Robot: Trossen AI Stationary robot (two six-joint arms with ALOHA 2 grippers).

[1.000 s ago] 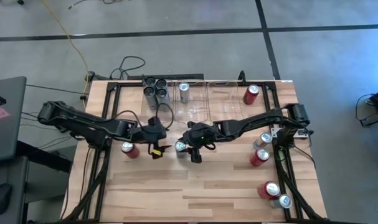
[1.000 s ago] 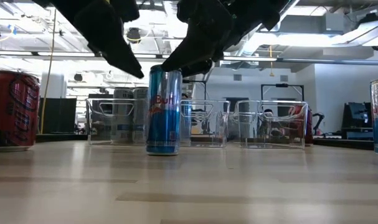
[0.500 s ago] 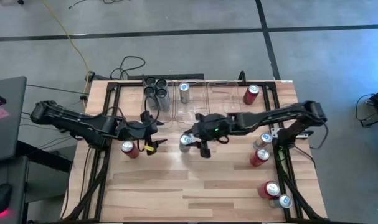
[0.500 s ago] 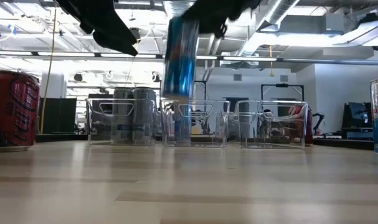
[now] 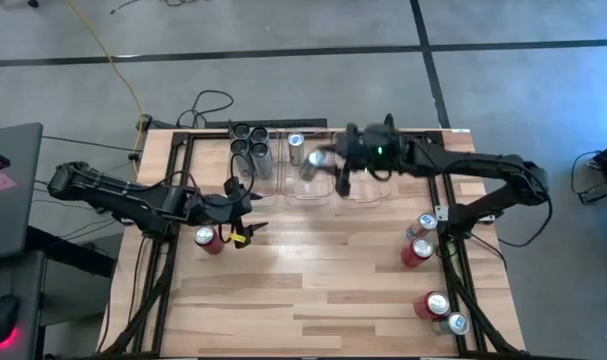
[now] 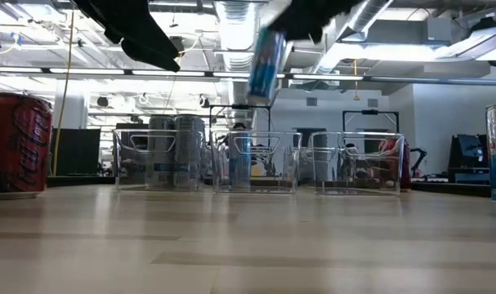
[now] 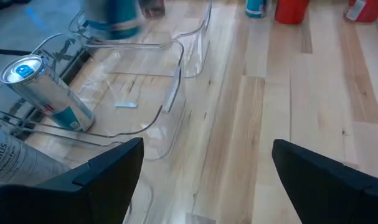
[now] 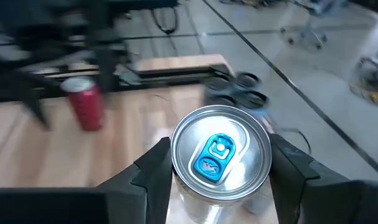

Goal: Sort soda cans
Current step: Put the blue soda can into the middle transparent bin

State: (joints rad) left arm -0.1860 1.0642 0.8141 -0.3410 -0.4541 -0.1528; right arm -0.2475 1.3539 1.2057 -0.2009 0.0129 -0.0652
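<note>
Right gripper (image 5: 328, 165) over the middle clear bin (image 5: 311, 185) at the desk's (image 5: 333, 280) far edge, jaws clamped on a silver-blue can (image 6: 266, 67), lifted and tilted above another such can (image 5: 296, 147) inside. Left gripper (image 5: 245, 215) near the left edge, jaws apart, beside a red can (image 5: 207, 238). Dark grey cans (image 5: 251, 146) in the left bin; more cans along the right edge (image 5: 420, 240).

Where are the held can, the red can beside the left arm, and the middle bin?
held can (image 8: 220, 154): right wrist view, on its silver top, between the right tool's fingers.
red can (image 5: 204, 238): high view, on its top.
middle bin (image 6: 256, 187): low view, on its front wall.
</note>
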